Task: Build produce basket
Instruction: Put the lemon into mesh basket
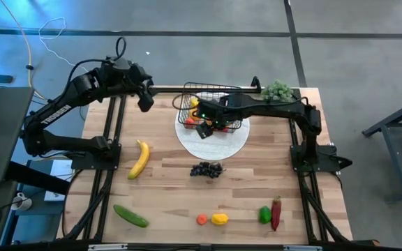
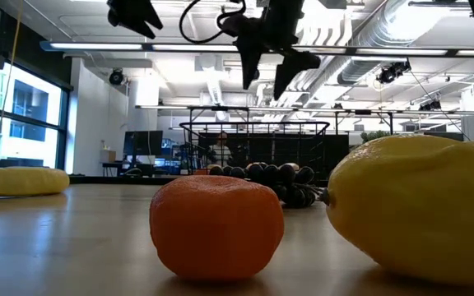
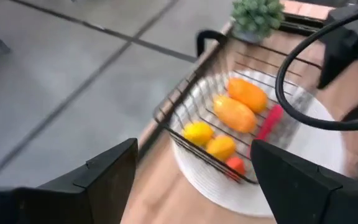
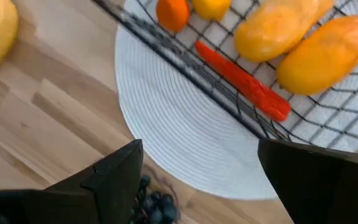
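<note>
The black wire basket (image 1: 199, 90) stands on a round white plate (image 1: 222, 148) at the table's far middle. It holds two mangoes (image 3: 235, 114), lemons (image 3: 197, 132), a small orange (image 4: 171, 12) and a red chili (image 4: 241, 81). My left gripper (image 1: 146, 104) hovers open, left of the basket, its fingers (image 3: 104, 171) wide apart. My right gripper (image 1: 204, 130) hangs open above the plate's near part (image 4: 185, 143), close to the basket's near wall. On the table lie a banana (image 1: 139, 159), grapes (image 1: 206, 169), a cucumber (image 1: 130, 215), an orange (image 1: 202, 219), a lemon (image 1: 220, 219), a green pepper (image 1: 264, 214) and a chili (image 1: 276, 213).
A green bushy plant (image 1: 278, 90) stands at the far right corner, beside the right arm. Both arm bases sit on black frames along the table's left and right sides. The bunch of dark grapes lies between the plate and the near row of produce.
</note>
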Robot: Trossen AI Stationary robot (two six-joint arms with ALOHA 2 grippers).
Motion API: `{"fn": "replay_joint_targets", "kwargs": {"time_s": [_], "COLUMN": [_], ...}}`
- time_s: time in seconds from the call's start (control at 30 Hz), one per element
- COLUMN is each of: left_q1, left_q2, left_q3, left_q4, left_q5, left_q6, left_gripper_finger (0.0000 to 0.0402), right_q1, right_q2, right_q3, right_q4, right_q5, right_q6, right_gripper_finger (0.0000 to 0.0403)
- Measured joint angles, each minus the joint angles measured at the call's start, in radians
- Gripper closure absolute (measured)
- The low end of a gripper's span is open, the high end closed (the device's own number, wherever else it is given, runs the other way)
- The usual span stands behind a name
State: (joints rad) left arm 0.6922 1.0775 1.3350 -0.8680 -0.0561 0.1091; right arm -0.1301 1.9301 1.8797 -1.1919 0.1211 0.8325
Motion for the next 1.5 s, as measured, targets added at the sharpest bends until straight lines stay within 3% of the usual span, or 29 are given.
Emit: {"fn": "replay_joint_targets", "kwargs": {"time_s": [0.23,0.53,0.7,0.97,1.17,1.5], "left_q1": [-0.026,-0.206,-0.321,-0.495,-0.634,-0.835], "left_q2": [0.000,0.012,0.013,0.013,0.045,0.131], "left_q3": [0.000,0.000,0.000,0.000,-0.001,0.000], "left_q4": [-0.098,-0.051,-0.048,-0.048,-0.045,-0.006], "left_q5": [0.141,0.149,0.116,0.090,0.037,-0.064], "left_q6": [-0.055,-0.176,-0.259,-0.403,-0.503,-0.607], "left_gripper_finger": [0.0101,0.0101,0.0101,0.0101,0.0101,0.0101], "right_q1": [0.044,0.075,0.094,0.190,0.293,0.434], "right_q2": [-0.042,-0.145,-0.219,-0.336,-0.351,-0.345], "right_q3": [0.000,-0.001,-0.001,-0.002,-0.005,-0.087], "right_q4": [-0.056,-0.099,-0.110,-0.171,-0.300,-0.341], "right_q5": [0.041,0.165,0.176,0.295,0.418,0.427], "right_q6": [-0.014,-0.073,-0.101,-0.120,0.010,0.168], "right_gripper_finger": [0.0105,0.0105,0.0105,0.0105,0.0105,0.0105]}}
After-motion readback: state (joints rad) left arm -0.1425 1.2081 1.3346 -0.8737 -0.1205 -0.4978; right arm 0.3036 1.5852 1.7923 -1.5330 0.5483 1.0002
